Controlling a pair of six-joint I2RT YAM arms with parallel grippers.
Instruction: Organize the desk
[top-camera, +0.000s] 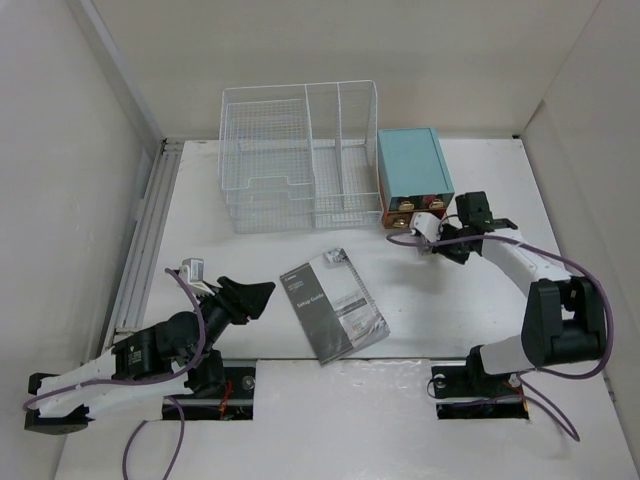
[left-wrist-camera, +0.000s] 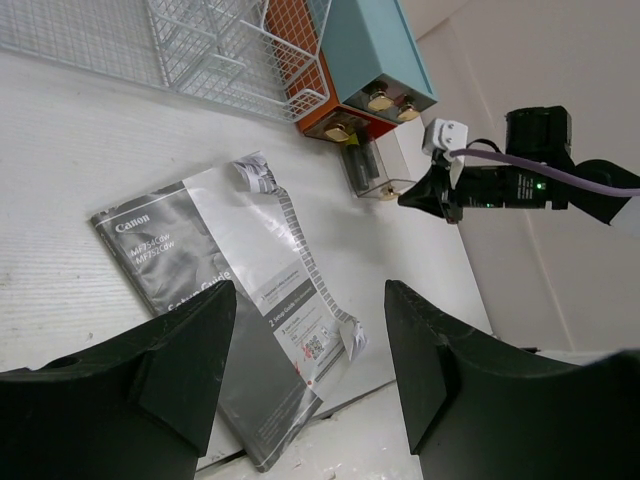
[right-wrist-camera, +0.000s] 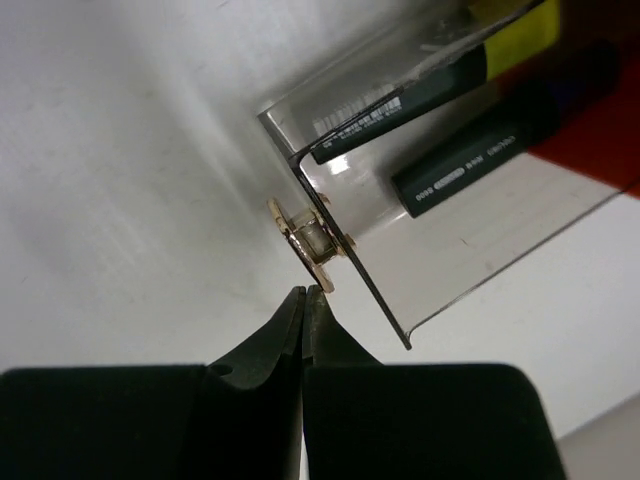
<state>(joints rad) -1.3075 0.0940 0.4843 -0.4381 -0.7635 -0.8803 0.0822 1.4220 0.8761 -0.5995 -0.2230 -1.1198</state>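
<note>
My right claw (right-wrist-camera: 304, 293), clenched on nothing, sets its tips just beside the gold knob (right-wrist-camera: 310, 240) of a clear drawer (right-wrist-camera: 470, 250) holding pens (right-wrist-camera: 460, 175). My left claw (left-wrist-camera: 310, 292), released, hovers above a booklet (left-wrist-camera: 200, 260). The desk (top-camera: 450, 300) lies beneath everything.

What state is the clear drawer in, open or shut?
Open: the clear drawer juts out from the teal box, pens visible inside; right gripper shut by its knob.
</note>
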